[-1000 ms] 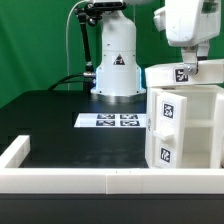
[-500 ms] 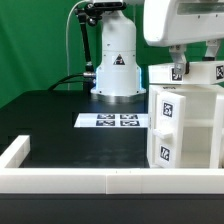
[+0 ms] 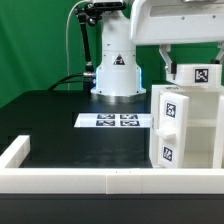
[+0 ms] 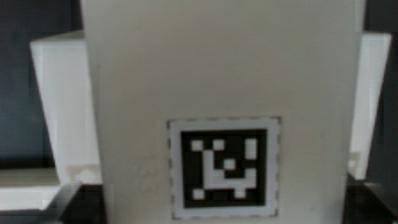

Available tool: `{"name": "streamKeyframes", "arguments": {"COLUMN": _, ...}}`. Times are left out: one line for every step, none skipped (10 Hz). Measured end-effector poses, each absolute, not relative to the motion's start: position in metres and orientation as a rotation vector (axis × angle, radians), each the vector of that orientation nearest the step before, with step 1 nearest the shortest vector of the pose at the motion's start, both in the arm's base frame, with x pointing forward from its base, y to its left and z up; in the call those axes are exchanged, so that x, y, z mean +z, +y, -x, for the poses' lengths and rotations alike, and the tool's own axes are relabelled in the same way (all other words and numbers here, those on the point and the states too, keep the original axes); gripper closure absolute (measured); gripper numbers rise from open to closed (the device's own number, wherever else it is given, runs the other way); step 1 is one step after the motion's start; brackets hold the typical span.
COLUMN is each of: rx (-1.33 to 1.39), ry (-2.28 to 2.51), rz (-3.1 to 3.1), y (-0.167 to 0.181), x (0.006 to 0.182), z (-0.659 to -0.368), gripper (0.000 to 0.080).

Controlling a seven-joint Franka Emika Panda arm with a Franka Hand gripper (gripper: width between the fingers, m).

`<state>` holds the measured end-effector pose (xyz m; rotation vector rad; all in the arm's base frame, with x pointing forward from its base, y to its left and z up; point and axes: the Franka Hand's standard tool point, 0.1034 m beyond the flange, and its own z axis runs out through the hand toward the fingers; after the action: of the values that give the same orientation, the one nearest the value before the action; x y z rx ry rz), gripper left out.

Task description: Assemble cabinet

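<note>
The white cabinet body stands on the black table at the exterior view's right, with square tags on its near face. My gripper hangs just above its top and is shut on a white cabinet panel that bears a tag. In the wrist view this panel fills the middle of the picture, its tag low down. My fingers press on both of its sides. Part of the cabinet body shows behind the panel. How the panel meets the body's top is hidden.
The marker board lies flat on the table in front of the arm's white base. A low white rim edges the table's front and left corner. Black cables hang behind, at the exterior view's left.
My hand has turned in place above the cabinet body. A different tag of the held panel has turned into view from the right and now faces the camera more squarely.
</note>
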<state>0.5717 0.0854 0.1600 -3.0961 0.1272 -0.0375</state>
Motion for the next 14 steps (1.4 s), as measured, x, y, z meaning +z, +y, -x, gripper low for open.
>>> {"name": "streamKeyframes", "arguments": {"rx": -0.035, "ry": 0.262, "rz": 3.087, "y": 0.085, "x": 0.16, "z": -0.572, "gripper": 0.0236}}
{"name": "streamKeyframes", "arguments": {"rx": -0.033, "ry": 0.387, "rz": 3.073, "y": 0.084, "x": 0.16, "z": -0.572, "gripper": 0.0236}}
{"name": "streamKeyframes", "arguments": {"rx": -0.03, "ry": 0.503, "rz": 3.056, "y": 0.084, "x": 0.16, "z": -0.572, "gripper": 0.0236}}
{"name": "streamKeyframes", "arguments": {"rx": -0.028, "ry": 0.615, "rz": 3.035, "y": 0.083, "x": 0.16, "z": -0.572, "gripper": 0.0236}}
{"name": "streamKeyframes", "arguments": {"rx": -0.025, "ry": 0.765, "rz": 3.0, "y": 0.082, "x": 0.16, "z": -0.572, "gripper": 0.0236}}
{"name": "streamKeyframes", "arguments": {"rx": -0.023, "ry": 0.889, "rz": 2.965, "y": 0.081, "x": 0.161, "z": -0.572, "gripper": 0.0236}}
{"name": "streamKeyframes", "arguments": {"rx": -0.02, "ry": 1.022, "rz": 2.922, "y": 0.08, "x": 0.161, "z": -0.572, "gripper": 0.0236}}
{"name": "streamKeyframes", "arguments": {"rx": -0.032, "ry": 1.257, "rz": 2.826, "y": 0.081, "x": 0.161, "z": -0.572, "gripper": 0.0236}}
{"name": "streamKeyframes", "arguments": {"rx": -0.052, "ry": 1.415, "rz": 2.741, "y": 0.08, "x": 0.162, "z": -0.573, "gripper": 0.0236}}
{"name": "streamKeyframes", "arguments": {"rx": -0.073, "ry": 1.55, "rz": 2.657, "y": 0.076, "x": 0.161, "z": -0.575, "gripper": 0.0236}}
{"name": "streamKeyframes", "arguments": {"rx": -0.071, "ry": 1.634, "rz": 2.6, "y": 0.075, "x": 0.16, "z": -0.575, "gripper": 0.0236}}
{"name": "streamKeyframes", "arguments": {"rx": -0.058, "ry": 1.731, "rz": 2.526, "y": 0.074, "x": 0.16, "z": -0.575, "gripper": 0.0236}}
{"name": "streamKeyframes", "arguments": {"rx": -0.041, "ry": 1.919, "rz": 2.372, "y": 0.075, "x": 0.161, "z": -0.576, "gripper": 0.0236}}
{"name": "streamKeyframes", "arguments": {"rx": -0.035, "ry": 1.979, "rz": 2.319, "y": 0.075, "x": 0.161, "z": -0.576, "gripper": 0.0236}}
